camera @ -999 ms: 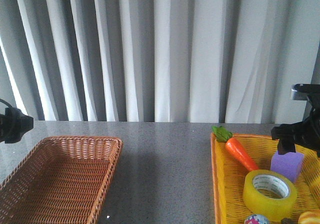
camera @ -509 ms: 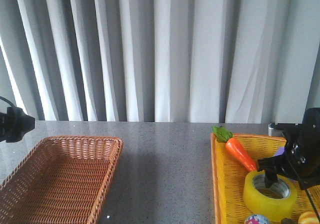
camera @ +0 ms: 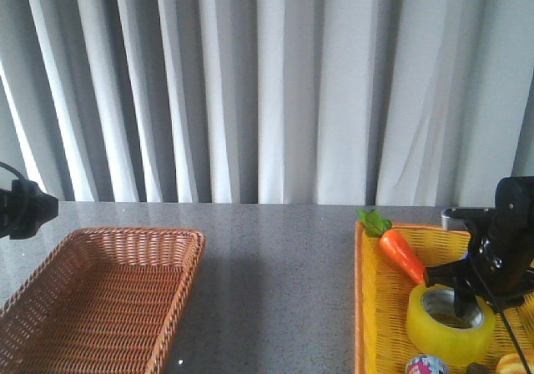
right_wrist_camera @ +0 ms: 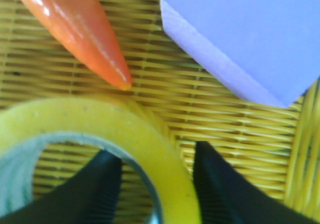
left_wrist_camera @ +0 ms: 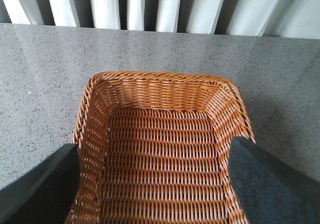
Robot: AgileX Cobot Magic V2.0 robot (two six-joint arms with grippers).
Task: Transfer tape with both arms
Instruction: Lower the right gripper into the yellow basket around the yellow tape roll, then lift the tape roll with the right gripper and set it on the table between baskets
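Grey table (camera: 275, 257) (curtains (camera: 267, 82) behind), two baskets.

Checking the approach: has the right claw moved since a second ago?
Yes. The right claw came down from above the yellow basket onto the tape.

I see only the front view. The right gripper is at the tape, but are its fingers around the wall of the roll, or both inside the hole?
Observer: Around the wall. In the right wrist view one finger is inside the tape and the other is outside it.
Operator: Is the gripper already shut on it?
Observer: I cannot tell. The fingers stand close to the wall on both sides, but contact is not clear.
Operator: Is anything inside the left basket?
Observer: Nothing in the part that shows. The left wrist view looks into the brown basket, and only bare weave shows between the open fingers of the left gripper.
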